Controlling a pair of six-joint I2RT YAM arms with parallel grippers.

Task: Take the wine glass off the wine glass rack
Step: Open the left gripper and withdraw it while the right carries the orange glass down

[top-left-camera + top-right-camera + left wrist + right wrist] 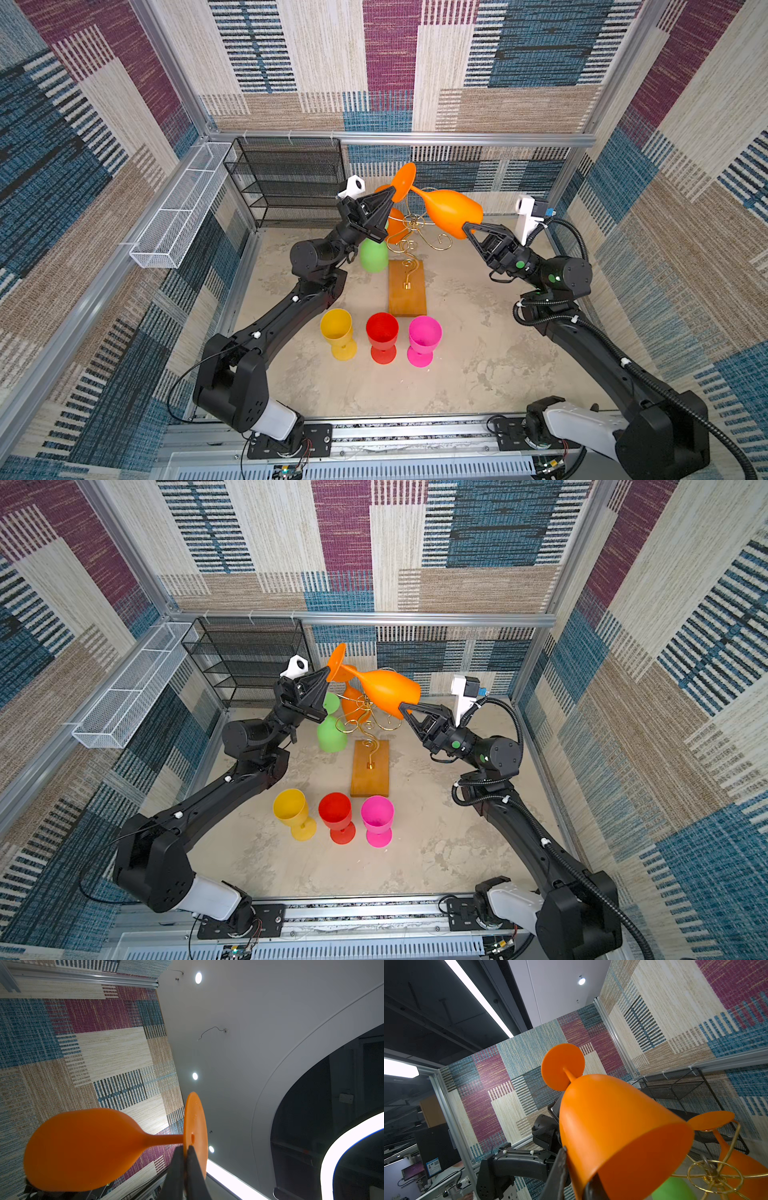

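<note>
Nothing legible shows in any view. The one label is a small blue sticker [433, 1164] bearing a square code, on a dark panel [436, 1140] outside the cell, too small to read.

Wine glass rack [714, 1178]: gold wire, orange-brown base [409, 299]. Above it, orange wine glass [451, 210]; at its arms, second orange glass [351, 704] and green glass [373, 255]; before it, yellow glass [336, 328], red glass [381, 332], pink glass [424, 334]; behind it, black mesh shelf [291, 183], white basket [178, 216]. Walls [390, 50]: blue-maroon-beige striped patchwork.
</note>
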